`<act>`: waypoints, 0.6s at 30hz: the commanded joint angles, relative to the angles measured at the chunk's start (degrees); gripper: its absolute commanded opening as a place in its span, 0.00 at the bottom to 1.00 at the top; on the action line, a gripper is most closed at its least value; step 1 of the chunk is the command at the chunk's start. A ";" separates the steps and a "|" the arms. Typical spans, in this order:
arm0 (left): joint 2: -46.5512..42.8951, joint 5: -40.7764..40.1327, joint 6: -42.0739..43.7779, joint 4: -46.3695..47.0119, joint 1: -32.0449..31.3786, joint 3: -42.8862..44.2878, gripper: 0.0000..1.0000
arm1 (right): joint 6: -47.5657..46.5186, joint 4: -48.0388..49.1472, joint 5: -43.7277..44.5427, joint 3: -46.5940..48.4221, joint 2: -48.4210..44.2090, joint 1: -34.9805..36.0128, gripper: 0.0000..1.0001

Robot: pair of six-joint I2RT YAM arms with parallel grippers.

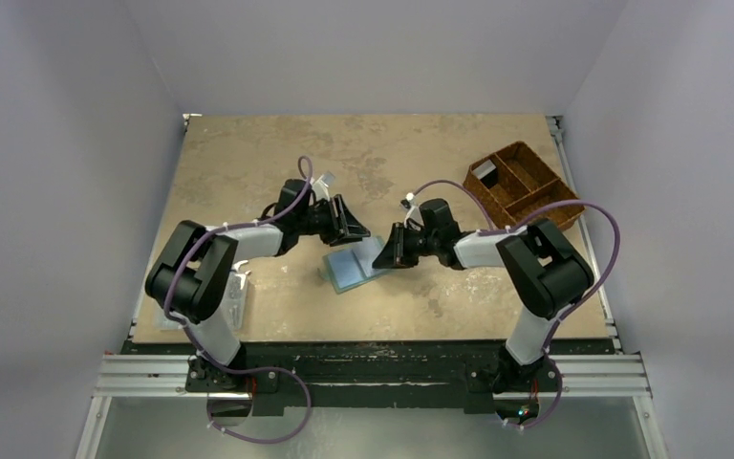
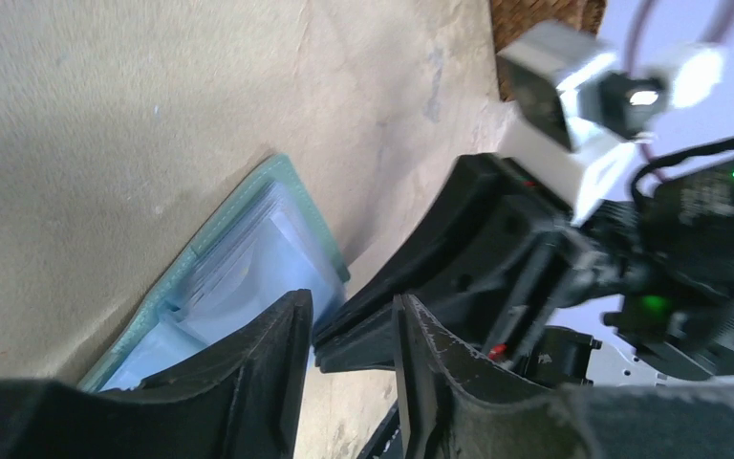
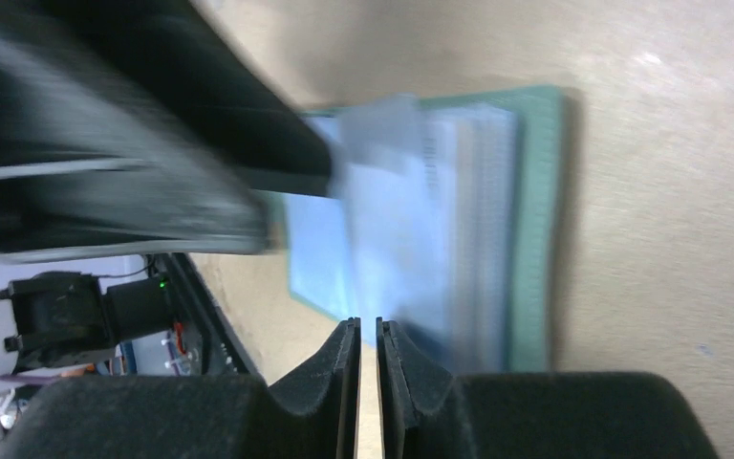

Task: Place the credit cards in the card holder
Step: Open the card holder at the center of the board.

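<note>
The card holder [image 1: 352, 266] lies open on the table, with a green rim and a pale blue inside of clear pocket leaves [image 2: 239, 268] [image 3: 497, 220]. My left gripper [image 1: 349, 222] [image 2: 352, 311] hovers at its far edge, open with nothing between the fingers. My right gripper [image 1: 389, 251] [image 3: 368, 325] sits at its right edge, jaws a narrow slit apart, and only the holder and table show through the gap. No credit cards can be told apart from the pale leaves. The left gripper's fingers [image 3: 153, 163] show blurred in the right wrist view.
A brown woven divided basket [image 1: 524, 184] stands at the back right with a small dark item in one compartment. A clear plastic box [image 1: 234, 298] lies by the left arm near the front edge. Both arms reach inward over the table's middle.
</note>
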 commanded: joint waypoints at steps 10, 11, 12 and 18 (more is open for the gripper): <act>7.28 1.47 -1.08 5.69 0.37 -0.62 0.40 | -2.11 -9.88 6.96 1.64 -14.59 -0.73 0.23; 7.54 1.05 -0.24 4.16 0.37 0.25 0.41 | -3.15 -12.57 8.91 3.01 -16.49 -0.85 0.25; 7.45 0.80 0.17 3.00 0.37 1.23 0.43 | -4.44 -15.24 11.12 4.48 -18.55 -1.10 0.28; 1.76 -0.68 8.85 -14.18 0.37 11.90 0.59 | -10.13 -27.91 21.99 13.14 -26.03 -10.41 0.46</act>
